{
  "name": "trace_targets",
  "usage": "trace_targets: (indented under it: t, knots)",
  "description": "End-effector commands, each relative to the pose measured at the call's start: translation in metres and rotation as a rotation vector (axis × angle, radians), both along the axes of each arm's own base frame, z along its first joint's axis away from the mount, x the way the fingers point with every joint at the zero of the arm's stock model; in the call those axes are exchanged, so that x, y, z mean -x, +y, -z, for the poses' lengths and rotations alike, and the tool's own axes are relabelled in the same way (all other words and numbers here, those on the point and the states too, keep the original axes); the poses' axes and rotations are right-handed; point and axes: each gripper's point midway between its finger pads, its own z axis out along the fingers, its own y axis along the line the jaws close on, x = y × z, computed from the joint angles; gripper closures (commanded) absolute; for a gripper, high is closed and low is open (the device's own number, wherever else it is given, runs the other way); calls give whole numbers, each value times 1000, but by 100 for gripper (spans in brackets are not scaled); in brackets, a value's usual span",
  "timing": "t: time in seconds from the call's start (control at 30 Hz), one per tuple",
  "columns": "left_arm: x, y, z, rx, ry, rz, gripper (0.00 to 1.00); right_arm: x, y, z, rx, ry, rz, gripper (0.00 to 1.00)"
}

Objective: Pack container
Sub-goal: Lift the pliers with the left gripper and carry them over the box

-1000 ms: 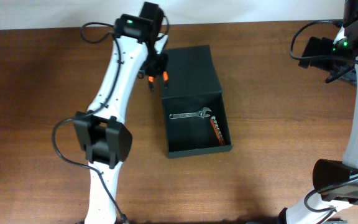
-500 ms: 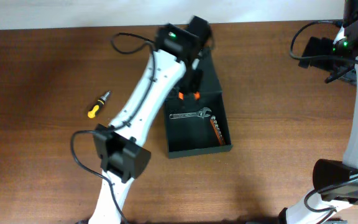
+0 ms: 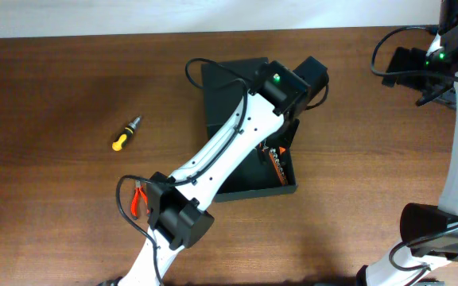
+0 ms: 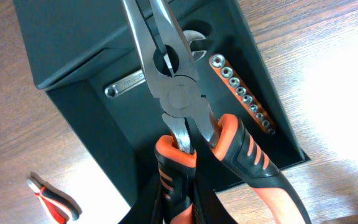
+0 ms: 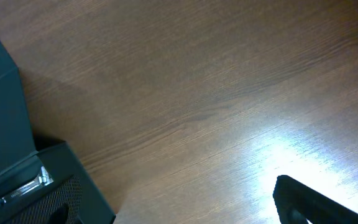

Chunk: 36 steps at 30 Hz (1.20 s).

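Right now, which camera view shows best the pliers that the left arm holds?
The left wrist view: the pliers fill the middle, grey nose and orange handles sharp, above the green box. In the overhead view the left arm covers them almost wholly. The right wrist view does not show them.

Left arm (image 3: 229,151) across container (image 3: 249,193) mouth

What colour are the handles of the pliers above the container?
The pliers handles are orange with black stripes; the left wrist view shows them best.
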Motion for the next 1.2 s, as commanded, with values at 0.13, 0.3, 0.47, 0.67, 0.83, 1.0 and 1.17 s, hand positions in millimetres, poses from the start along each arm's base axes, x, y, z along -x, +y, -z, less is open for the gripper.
trace_targets:
  t: [0.13, 0.3, 0.47, 0.67, 0.83, 1.0, 1.17]
  knots:
    - [1, 1, -28, 50, -69, -58, 98, 2, -1, -3, -2, -8, 6, 1]
    - [4, -3, -28, 59, -66, -80, 98, 2, -1, -3, -2, -8, 6, 1]
    - [13, -12, -28, 56, -71, -50, 98, 2, -1, -3, -2, -8, 6, 1]
    - [12, -10, -28, 27, -98, -45, 98, 2, -1, -3, -2, -8, 6, 1]
    - [0, 2, -30, -50, -172, -51, 98, 2, -1, -3, -2, -8, 6, 1]
    - [2, 8, -20, -111, -148, 25, 98, 2, -1, -3, -2, -8, 6, 1]
    - [3, 10, -17, -145, -128, 118, 98, 2, -1, -3, -2, -8, 6, 1]
